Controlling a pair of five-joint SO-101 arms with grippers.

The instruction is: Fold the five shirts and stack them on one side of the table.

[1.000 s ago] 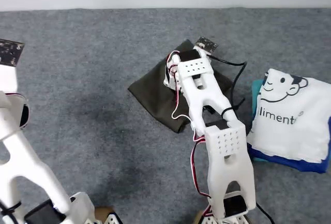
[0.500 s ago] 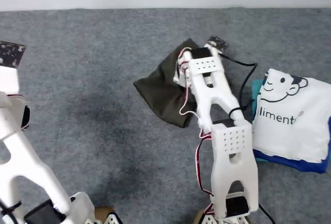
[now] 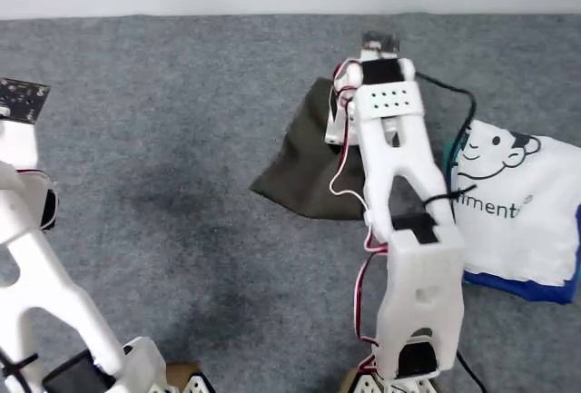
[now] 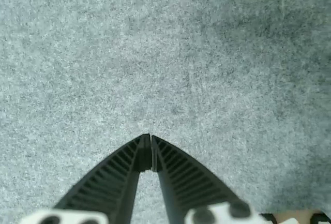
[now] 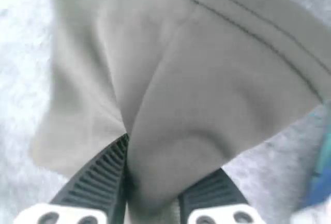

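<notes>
Currently the right gripper (image 5: 165,162) is clamped on a fold of the olive shirt (image 5: 196,79); the cloth is pinched between both ribbed fingers (image 5: 103,175) and drapes away from them in a deep crease. In the high view the right arm (image 3: 413,257) extends from the near table edge to the far centre, with its wrist above the upper part of the olive shirt (image 3: 304,166).

Compared with one second ago, the right arm has swung to the right and reached farther from its base. The olive shirt has travelled with it across the grey carpet (image 3: 163,139). Its left corner now lies farther right, and the garment appears narrower and more bunched than before. Its right side now lies close to the stack, but the arm covers the boundary, so contact cannot be confirmed.

The stack sits at the right edge of the table: a white printed shirt (image 3: 517,211) on top, with a blue shirt (image 3: 522,286) showing beneath its near edge. Neither has shifted.

The left gripper (image 4: 150,141) is closed with its fingertips touching and nothing between them, above bare carpet. The left arm (image 3: 36,275) stands at the left edge, almost unchanged.
</notes>
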